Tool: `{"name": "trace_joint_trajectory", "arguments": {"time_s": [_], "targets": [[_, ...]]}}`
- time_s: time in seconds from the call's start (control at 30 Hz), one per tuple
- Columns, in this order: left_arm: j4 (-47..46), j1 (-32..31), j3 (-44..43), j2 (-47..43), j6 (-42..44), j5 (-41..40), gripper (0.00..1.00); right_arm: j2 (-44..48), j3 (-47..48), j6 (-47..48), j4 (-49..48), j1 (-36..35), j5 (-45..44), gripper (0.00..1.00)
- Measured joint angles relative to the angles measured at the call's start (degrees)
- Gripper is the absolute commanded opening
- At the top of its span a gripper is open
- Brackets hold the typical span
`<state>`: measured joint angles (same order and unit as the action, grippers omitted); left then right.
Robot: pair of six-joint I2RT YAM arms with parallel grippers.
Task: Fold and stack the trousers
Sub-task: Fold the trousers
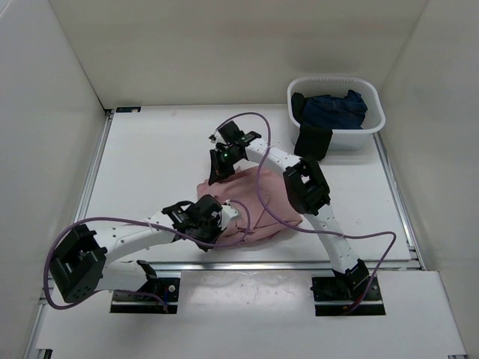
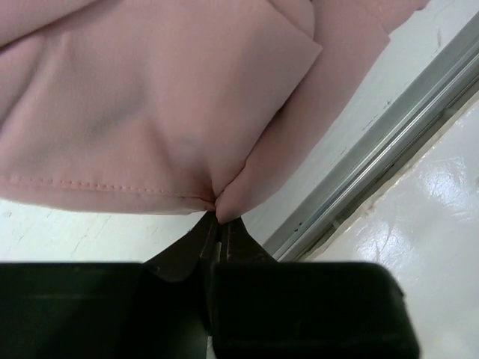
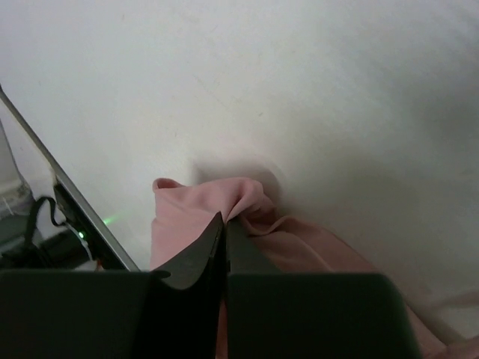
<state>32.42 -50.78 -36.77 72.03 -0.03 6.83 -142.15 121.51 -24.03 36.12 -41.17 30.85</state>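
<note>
The dusty-pink thin-fabric trousers [image 1: 258,209] lie bunched on the white table [image 1: 150,164] between the two arms, their near edge close to the grey metal rail [image 1: 284,264] along the table's front. Bare tabletop spreads to the left of the heap and behind it. At the far right stands a white plastic basket [image 1: 374,112] holding a dark navy garment [image 1: 333,108], with a black garment [image 1: 312,140] draped over its rim. The left gripper [image 2: 219,222] is pinched tight on a stitched hem fold at the heap's near-left side; the right gripper [image 3: 226,222] is clamped on a fabric corner at its far edge
</note>
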Motion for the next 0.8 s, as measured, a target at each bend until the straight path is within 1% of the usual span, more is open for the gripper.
{"name": "trace_joint_trajectory", "arguments": {"time_s": [0.27, 0.37, 0.57, 0.6, 0.63, 0.67, 0.7, 0.73, 0.8], "targets": [[1.7, -2.1, 0.1, -4.0, 0.4, -3.3, 0.14, 0.0, -0.8, -13.1, -4.4, 4.5, -4.9, 0.00], [2.1, -2.1, 0.0, -4.1, 0.4, -3.8, 0.14, 0.0, -0.8, -15.8, -4.5, 4.8, -8.0, 0.00], [3.3, -2.6, 0.7, -4.1, 0.5, -4.2, 0.14, 0.0, -1.2, -18.1, -4.9, 4.9, -12.5, 0.00], [3.3, -2.6, 1.1, -4.2, 0.5, -4.4, 0.22, 0.2, -1.9, -18.2, -5.2, 4.8, -13.3, 0.01], [3.2, -2.6, 1.5, -4.3, 0.5, -4.5, 0.28, 0.4, -3.0, -18.4, -5.5, 4.8, -14.0, 0.10], [4.0, -2.6, 1.7, -4.3, 0.5, -4.4, 0.33, 0.6, -3.8, -18.9, -5.8, 4.9, -14.4, 0.21], [4.9, -2.7, 1.9, -4.4, 0.5, -4.2, 0.41, 0.7, -4.0, -19.1, -6.4, 5.0, -14.2, 0.47], [5.6, -2.9, 1.9, -4.3, 0.4, -4.1, 0.56, 0.8, -4.0, -19.3, -7.2, 5.1, -14.4, 0.57], [6.3, -3.1, 1.9, -4.4, 0.4, -4.2, 0.66, 1.8, -4.0, -19.0, -8.9, 5.5, -14.5, 0.75]]}}
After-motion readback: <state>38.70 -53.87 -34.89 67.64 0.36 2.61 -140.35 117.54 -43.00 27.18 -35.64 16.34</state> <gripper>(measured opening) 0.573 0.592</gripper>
